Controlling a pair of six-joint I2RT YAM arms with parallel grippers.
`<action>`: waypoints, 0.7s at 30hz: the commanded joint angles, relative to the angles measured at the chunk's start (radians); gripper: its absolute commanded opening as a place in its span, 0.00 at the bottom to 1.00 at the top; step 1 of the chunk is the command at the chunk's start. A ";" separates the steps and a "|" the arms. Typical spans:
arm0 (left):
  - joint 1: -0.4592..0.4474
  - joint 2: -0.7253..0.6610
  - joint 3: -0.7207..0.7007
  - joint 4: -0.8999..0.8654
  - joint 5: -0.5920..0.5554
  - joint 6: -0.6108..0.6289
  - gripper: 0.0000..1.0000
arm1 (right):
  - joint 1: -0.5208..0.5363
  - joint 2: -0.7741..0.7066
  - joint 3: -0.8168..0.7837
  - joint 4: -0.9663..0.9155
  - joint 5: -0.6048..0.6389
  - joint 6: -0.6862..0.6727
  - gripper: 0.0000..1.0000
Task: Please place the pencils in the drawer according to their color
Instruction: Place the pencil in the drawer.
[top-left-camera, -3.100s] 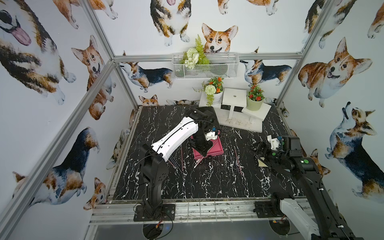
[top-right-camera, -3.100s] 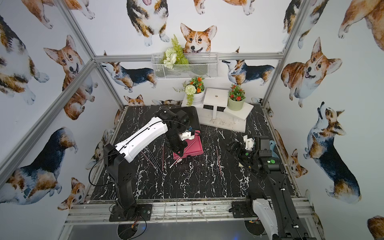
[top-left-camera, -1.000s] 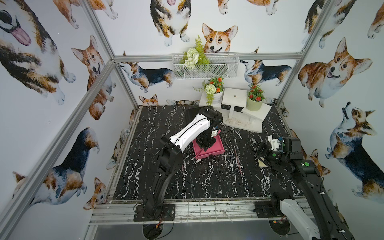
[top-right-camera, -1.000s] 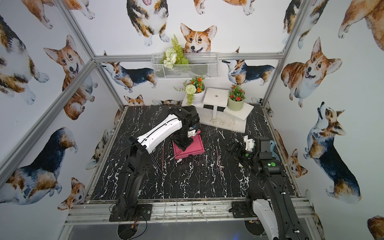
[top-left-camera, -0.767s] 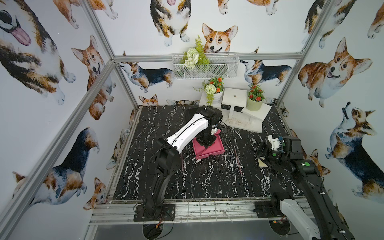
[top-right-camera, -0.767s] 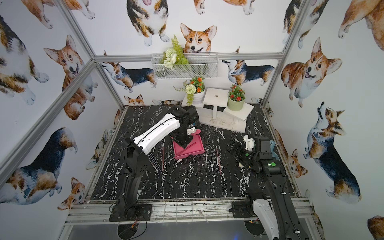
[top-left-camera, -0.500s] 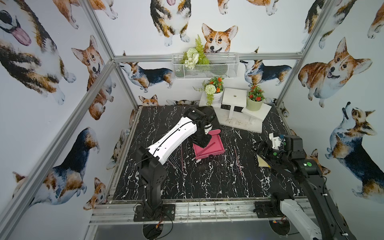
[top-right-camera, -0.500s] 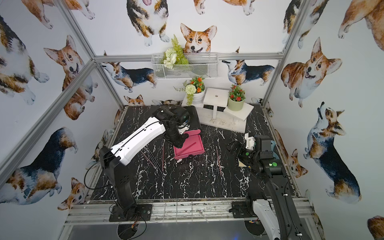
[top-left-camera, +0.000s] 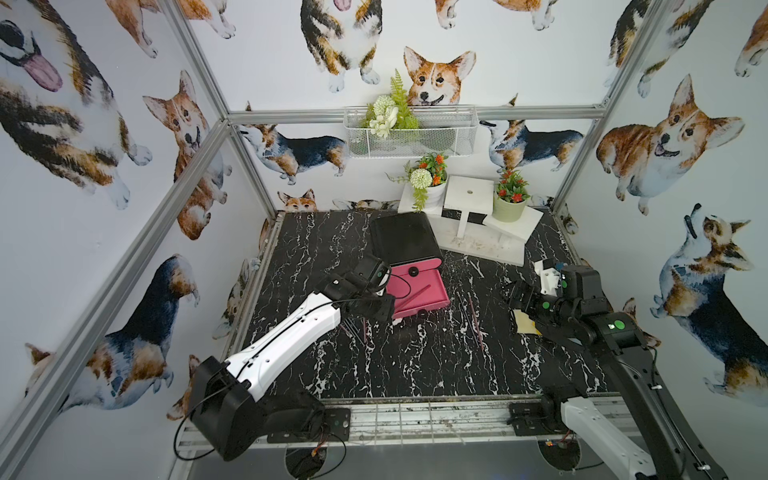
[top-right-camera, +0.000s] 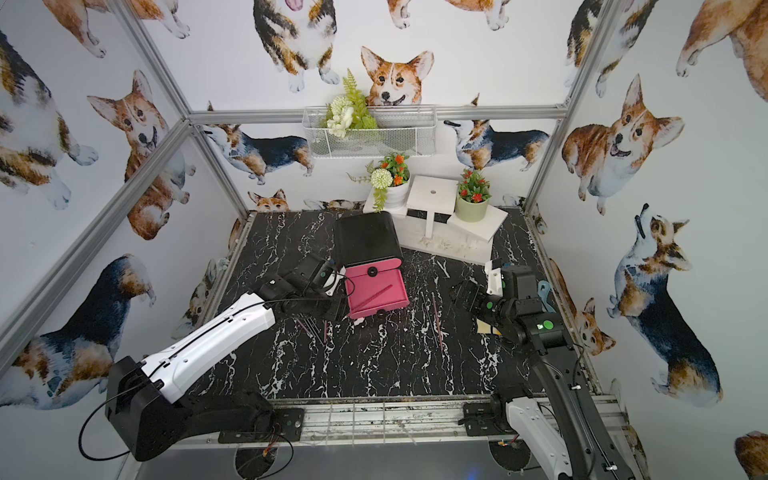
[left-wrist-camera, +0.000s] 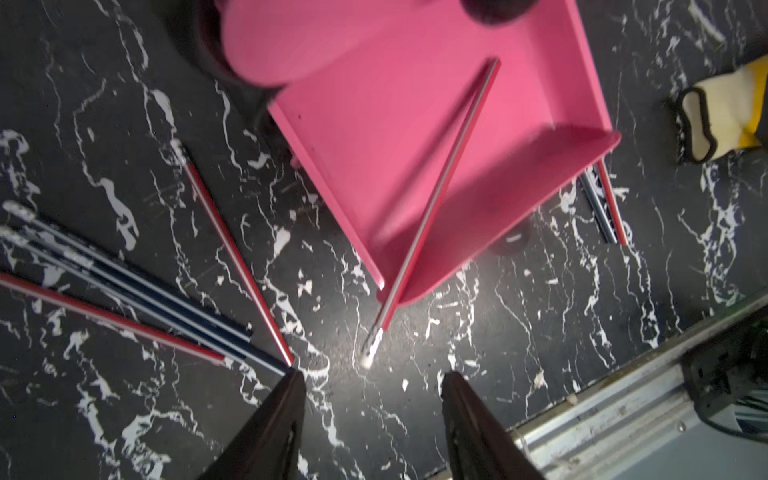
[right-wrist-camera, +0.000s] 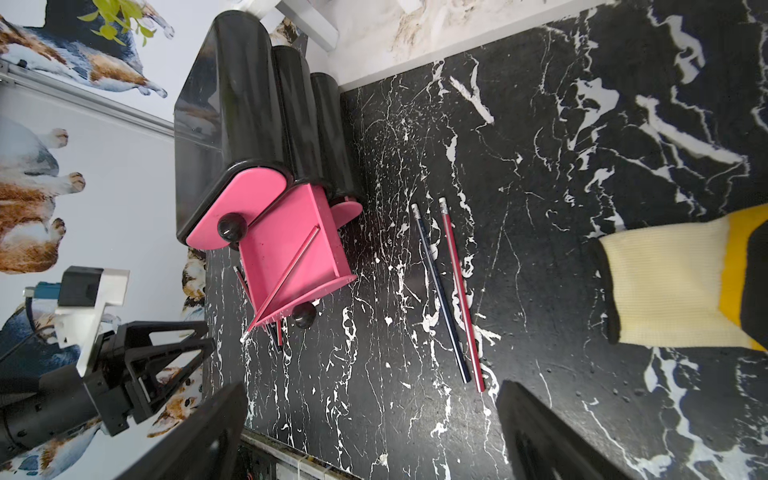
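lying slantwise in the open pink drawer (left-wrist-camera: 353, 137) is one red pencil (left-wrist-camera: 440, 195), its eraser end poking out past the front corner. left gripper (left-wrist-camera: 370, 376) hangs just off that end, jaws apart, nothing in them. loose pencils (left-wrist-camera: 137, 286), red and dark blue, lie on the table (left-wrist-camera: 540, 332) beside the drawer. a red and blue pair (right-wrist-camera: 462, 295) lies near the right gripper (right-wrist-camera: 372, 386), gaping wide, empty.

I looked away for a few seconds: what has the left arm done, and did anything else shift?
The left pincer has pulled back off the pink drawer toward the front of the table and opened; it holds nothing. A red pencil lies slantwise in the drawer, eraser end over the front lip. Unchanged: the right pincer, open, and the two pencils near it.
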 joint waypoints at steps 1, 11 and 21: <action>0.010 0.031 -0.003 0.073 0.038 0.052 0.56 | 0.004 -0.008 0.011 -0.009 0.022 0.005 1.00; 0.035 0.109 0.007 -0.008 0.088 0.106 0.43 | 0.004 -0.023 0.001 -0.011 0.028 0.012 1.00; 0.036 0.142 -0.018 -0.041 0.143 0.108 0.39 | 0.004 -0.013 -0.006 0.002 0.020 0.012 1.00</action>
